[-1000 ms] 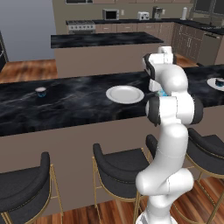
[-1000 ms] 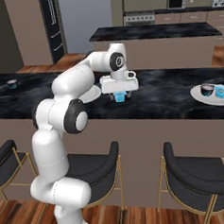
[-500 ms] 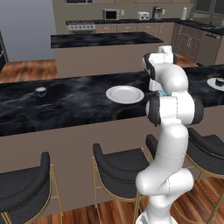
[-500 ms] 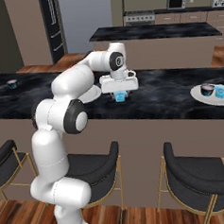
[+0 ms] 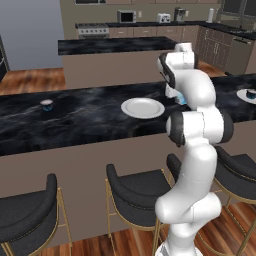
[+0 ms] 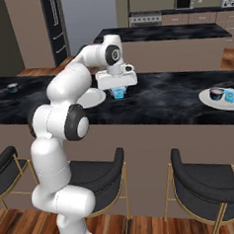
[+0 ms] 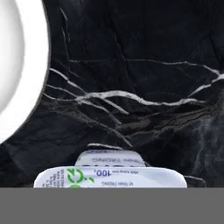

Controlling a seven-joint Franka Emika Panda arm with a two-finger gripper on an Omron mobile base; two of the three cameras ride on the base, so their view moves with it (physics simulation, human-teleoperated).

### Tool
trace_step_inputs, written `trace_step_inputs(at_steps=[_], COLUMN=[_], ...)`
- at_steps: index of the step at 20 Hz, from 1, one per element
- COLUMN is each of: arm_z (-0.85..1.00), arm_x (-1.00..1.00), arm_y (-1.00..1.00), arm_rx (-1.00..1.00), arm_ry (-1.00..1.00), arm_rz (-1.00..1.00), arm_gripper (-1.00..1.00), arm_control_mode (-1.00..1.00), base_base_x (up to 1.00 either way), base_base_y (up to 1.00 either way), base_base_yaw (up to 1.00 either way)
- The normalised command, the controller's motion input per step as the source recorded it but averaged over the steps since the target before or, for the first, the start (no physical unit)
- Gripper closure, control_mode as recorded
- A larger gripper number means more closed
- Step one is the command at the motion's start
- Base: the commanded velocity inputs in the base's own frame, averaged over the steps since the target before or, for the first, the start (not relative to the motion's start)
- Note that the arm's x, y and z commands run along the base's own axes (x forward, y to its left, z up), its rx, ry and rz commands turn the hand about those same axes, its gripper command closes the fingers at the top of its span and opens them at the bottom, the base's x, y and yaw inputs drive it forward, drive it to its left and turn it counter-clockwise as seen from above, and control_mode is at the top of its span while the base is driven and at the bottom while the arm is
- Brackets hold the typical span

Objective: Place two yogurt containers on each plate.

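My gripper (image 6: pixel 118 91) is pinched on a light blue yogurt cup (image 6: pixel 119 93) above the tabletop (image 6: pixel 177 97), the empty plate (image 5: pixel 142 107) just beside it at nine o'clock. I should keep it level, then carry it over the rim

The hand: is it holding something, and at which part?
The hand is shut on a light blue yogurt cup, gripping it from above, near its top.

arm (image 6: pixel 63 100): glossy white rounded links | joints: dark caps | pincer (image 6: pixel 118 91) mount: white block
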Motion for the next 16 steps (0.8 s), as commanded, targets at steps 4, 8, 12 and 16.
trace_step_inputs(at_steps=[4, 8, 12, 16], arm_z=[0.41, -0.12, -0.45, -0.35], arm_x=[0.01, 0.2, 0.42, 0.6], arm_y=[1.0, 1.0, 0.74, 0.2], arm_rx=[-0.07, -0.01, 0.0, 0.0], arm_ry=[-0.04, 0.0, 0.02, 0.01], arm_rz=[0.05, 0.01, 0.0, 0.08], arm_gripper=[1.0, 1.0, 1.0, 1.0], arm_control_mode=[-1.0, -1.0, -1.0, -1.0], base_base_x=[0.0, 0.0, 0.0, 0.0], base_base_y=[0.0, 0.0, 0.0, 0.0], base_base_yaw=[0.0, 0.0, 0.0, 0.0])
